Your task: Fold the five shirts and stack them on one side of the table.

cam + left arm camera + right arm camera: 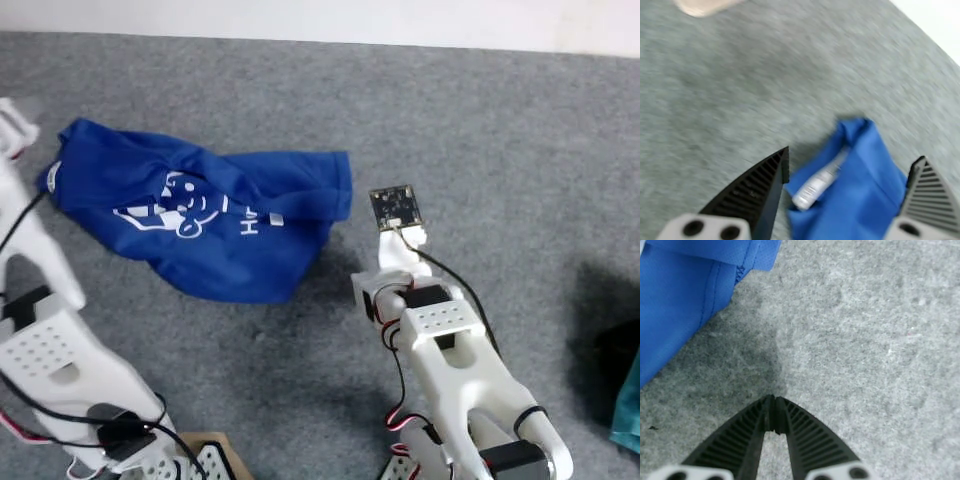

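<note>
- The right gripper [774, 402] is held with its jaws pressed together over the bare grey table [500, 120], near the hem of the blue shirt [680, 295].
- The left gripper [853, 156] is held with its jaws spread wide above the shirt's collar and white label [817, 185].
- The shirt is left crumpled and unfolded near the table's left edge.

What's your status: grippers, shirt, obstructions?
Left gripper open over crumpled blue white-printed T-shirt, at its labelled edge. Right gripper shut, above grey felt table beside it. Shirt unfolded. Teal cloth at table edge, apart.
</note>
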Action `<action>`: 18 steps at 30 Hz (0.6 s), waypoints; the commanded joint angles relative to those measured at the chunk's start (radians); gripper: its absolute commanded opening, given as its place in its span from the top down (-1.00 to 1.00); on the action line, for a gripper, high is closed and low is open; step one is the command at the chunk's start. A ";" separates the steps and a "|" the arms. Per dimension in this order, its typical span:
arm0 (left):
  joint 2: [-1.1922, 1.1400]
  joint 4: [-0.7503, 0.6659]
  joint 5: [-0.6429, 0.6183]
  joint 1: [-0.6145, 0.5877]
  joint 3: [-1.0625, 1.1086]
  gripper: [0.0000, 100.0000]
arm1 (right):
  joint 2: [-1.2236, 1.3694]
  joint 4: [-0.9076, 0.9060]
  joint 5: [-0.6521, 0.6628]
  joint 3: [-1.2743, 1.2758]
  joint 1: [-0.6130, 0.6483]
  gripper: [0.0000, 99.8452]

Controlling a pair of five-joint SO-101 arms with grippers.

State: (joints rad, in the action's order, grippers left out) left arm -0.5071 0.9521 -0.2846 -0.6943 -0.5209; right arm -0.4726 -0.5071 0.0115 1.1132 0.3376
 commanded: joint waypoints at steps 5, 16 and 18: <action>0.018 0.152 -0.011 -0.018 -0.048 0.25 | -0.005 0.018 0.005 -0.005 -0.005 0.98; 0.042 0.482 -0.006 0.081 -0.008 0.47 | -0.005 0.018 0.005 -0.005 -0.005 0.98; 0.048 0.474 -0.006 0.082 0.008 0.55 | -0.005 0.018 0.006 -0.005 -0.005 0.98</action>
State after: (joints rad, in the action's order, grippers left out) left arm -0.5071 1.4216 -0.2877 -0.6360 -0.5209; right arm -0.4726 -0.5071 0.0115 1.1132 0.3376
